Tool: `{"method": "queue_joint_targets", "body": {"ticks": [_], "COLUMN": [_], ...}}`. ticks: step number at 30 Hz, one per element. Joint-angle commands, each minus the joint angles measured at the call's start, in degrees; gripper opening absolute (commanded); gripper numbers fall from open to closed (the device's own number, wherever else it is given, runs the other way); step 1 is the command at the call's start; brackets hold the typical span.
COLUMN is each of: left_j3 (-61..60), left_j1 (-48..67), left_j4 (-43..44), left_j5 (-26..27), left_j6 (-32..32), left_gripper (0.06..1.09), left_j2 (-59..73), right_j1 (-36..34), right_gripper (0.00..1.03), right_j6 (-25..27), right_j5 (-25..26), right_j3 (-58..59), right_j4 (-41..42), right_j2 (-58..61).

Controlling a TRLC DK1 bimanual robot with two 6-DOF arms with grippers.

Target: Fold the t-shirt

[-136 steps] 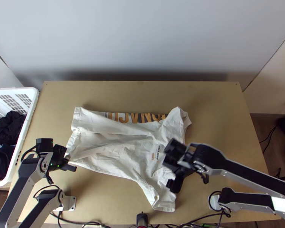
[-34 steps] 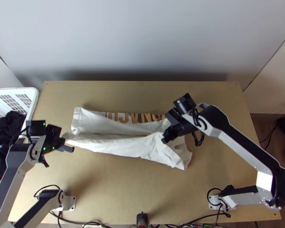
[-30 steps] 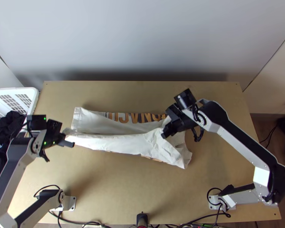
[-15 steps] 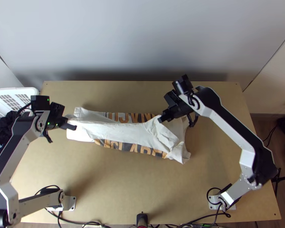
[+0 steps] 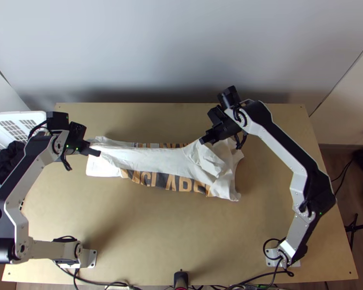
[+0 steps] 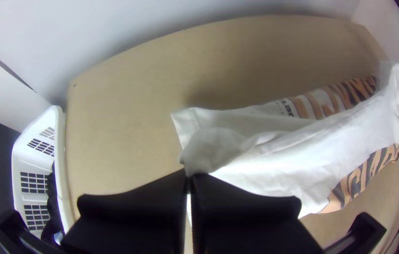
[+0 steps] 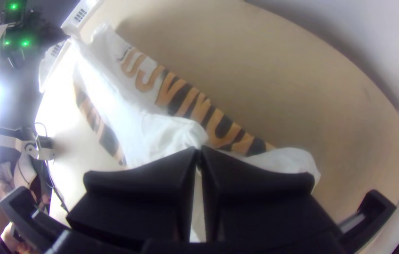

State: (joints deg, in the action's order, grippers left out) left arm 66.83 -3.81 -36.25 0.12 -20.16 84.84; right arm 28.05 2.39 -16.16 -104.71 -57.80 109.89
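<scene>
Across the middle of the table, the white t-shirt (image 5: 152, 160) lies long and narrow, its near edge drawn over the rest. Orange-and-black lettering shows along both long sides. My left gripper (image 5: 95, 151) is shut on the cloth at the shirt's left end, and in the left wrist view the left gripper (image 6: 189, 175) pinches a raised white fold. On the right part of the shirt, my right gripper (image 5: 203, 140) holds a raised bit of cloth; the right wrist view has the right gripper (image 7: 198, 149) shut on it. A loose crumpled part hangs below.
A white basket (image 5: 17, 116) with dark clothes stands at the table's left edge. The wooden table (image 5: 147, 232) has cables along its near edge and a small black device (image 5: 181, 279) at the middle. A plain wall rises behind the table.
Both grippers have moved toward the table's far side with the cloth, the near part of the shirt coming up and over. Lettering has come into sight along the near side.
</scene>
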Motion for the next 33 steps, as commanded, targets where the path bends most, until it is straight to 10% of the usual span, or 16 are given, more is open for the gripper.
{"method": "queue_joint_targets", "body": {"ticks": [1,33], "left_j3": [2.61,9.46], "left_j1": [-0.14,1.18], "left_j4": [1.27,6.81], "left_j5": [-0.12,-0.74], "left_j6": [-0.14,-0.93], "left_gripper": [0.09,0.09], "left_j2": [4.63,22.65], "right_j1": [-1.33,-4.94], "right_gripper": [0.03,0.03], "right_j6": [0.77,1.47], "right_j5": [0.08,0.52], "right_j3": [-4.19,-11.13], "right_j4": [-0.73,-2.49], "right_j2": [4.55,17.38]}}
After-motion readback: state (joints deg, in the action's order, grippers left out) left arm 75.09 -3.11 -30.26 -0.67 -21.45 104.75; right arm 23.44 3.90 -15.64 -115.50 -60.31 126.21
